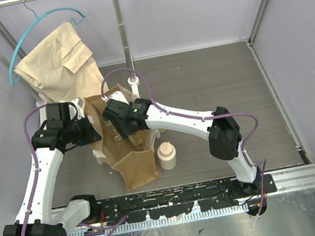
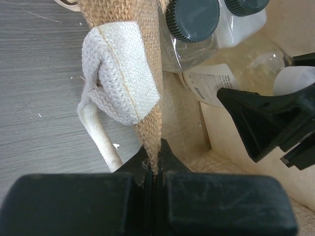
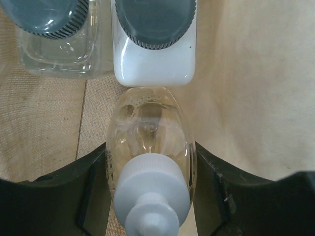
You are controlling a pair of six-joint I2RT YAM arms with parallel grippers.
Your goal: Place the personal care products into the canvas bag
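The tan canvas bag stands upright on the table's left part. My left gripper is shut on its left rim, beside the white handle patch. My right gripper is down inside the bag, shut on a pale yellowish see-through bottle with a white top. A clear bottle with a dark cap and a white bottle with a dark cap stand just beyond it on the bag floor; both also show in the left wrist view, clear and white. The squat cream bottle stands on the table right of the bag.
A beige garment hangs on a teal hanger from a rack behind the bag, with the rack pole close to the bag's far side. Side walls close in the table. A metal rail runs along the near edge.
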